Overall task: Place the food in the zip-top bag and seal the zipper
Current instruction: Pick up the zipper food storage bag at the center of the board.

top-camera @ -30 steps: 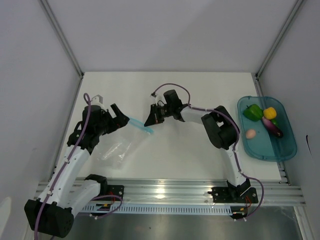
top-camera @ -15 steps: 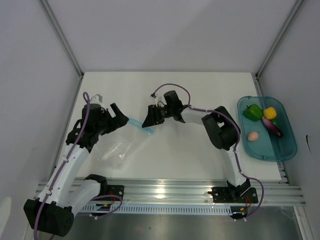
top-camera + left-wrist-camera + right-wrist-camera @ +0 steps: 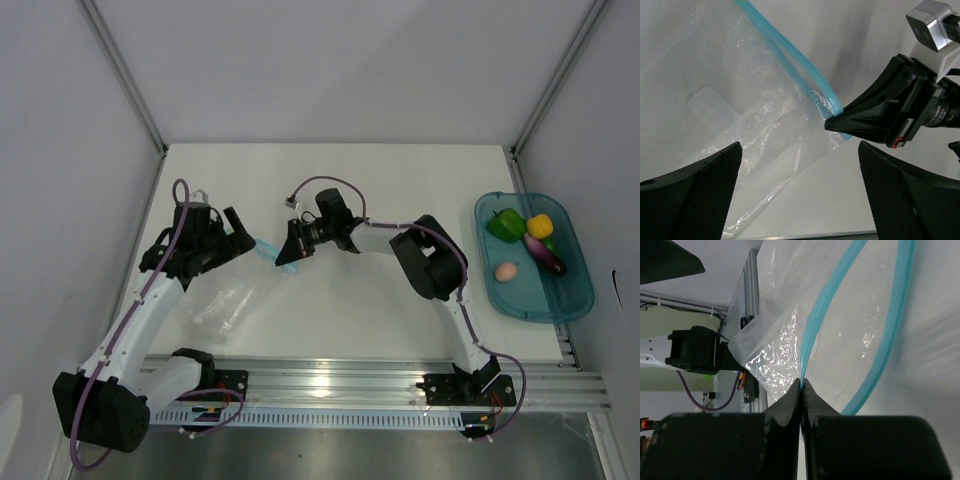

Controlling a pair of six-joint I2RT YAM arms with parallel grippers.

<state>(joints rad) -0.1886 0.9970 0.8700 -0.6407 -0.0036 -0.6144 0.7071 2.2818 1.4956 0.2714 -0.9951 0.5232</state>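
Observation:
The clear zip-top bag lies crumpled at the left of the table. Its teal zipper runs between my two grippers. My right gripper is shut on the end of one zipper lip. In the right wrist view the pinch holds one lip, and the other lip curves away, so the mouth gapes. My left gripper is open and empty, just left of the zipper. Its wrist view looks down on the bag and zipper. The green pepper, yellow pepper, eggplant and egg lie far right.
The food sits in a translucent teal oval tray at the table's right edge. White walls enclose the table on three sides. An aluminium rail runs along the near edge.
My right gripper has slid left along the table with the zipper end in it, closing on my left gripper. The left arm shifted a little; the bag bunched up.

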